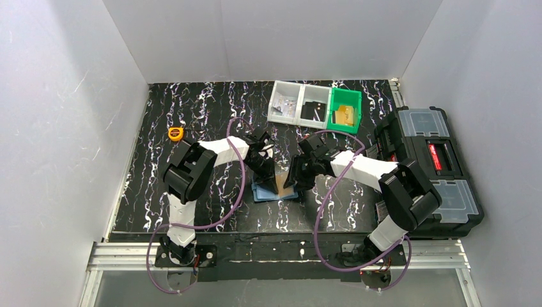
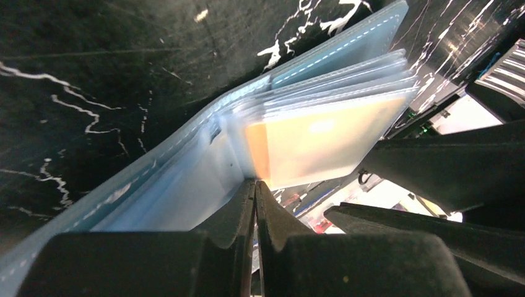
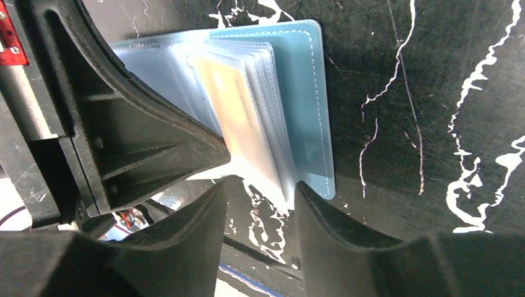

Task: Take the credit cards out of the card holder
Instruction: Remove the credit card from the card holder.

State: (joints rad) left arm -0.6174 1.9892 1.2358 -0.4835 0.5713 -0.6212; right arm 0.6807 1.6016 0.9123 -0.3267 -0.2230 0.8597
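The dusty-blue card holder (image 1: 265, 194) lies open on the black marbled table between the two arms, its clear sleeves fanned upward. A cream and orange credit card (image 2: 316, 145) sits inside one sleeve; it also shows in the right wrist view as a card (image 3: 238, 111). My left gripper (image 2: 255, 182) is shut, its tips pinching the edge of a sleeve right at that card. My right gripper (image 3: 260, 185) is open, and the lower corner of the sleeves hangs between its fingers beside the blue cover (image 3: 309, 105). From above, left gripper (image 1: 273, 183) and right gripper (image 1: 293, 181) meet over the holder.
Two clear bins (image 1: 299, 102) and a green bin (image 1: 345, 110) holding small items stand at the back of the table. A black toolbox (image 1: 428, 166) lies to the right of the right arm. A small orange tape measure (image 1: 175, 133) lies at the left. White walls enclose the table.
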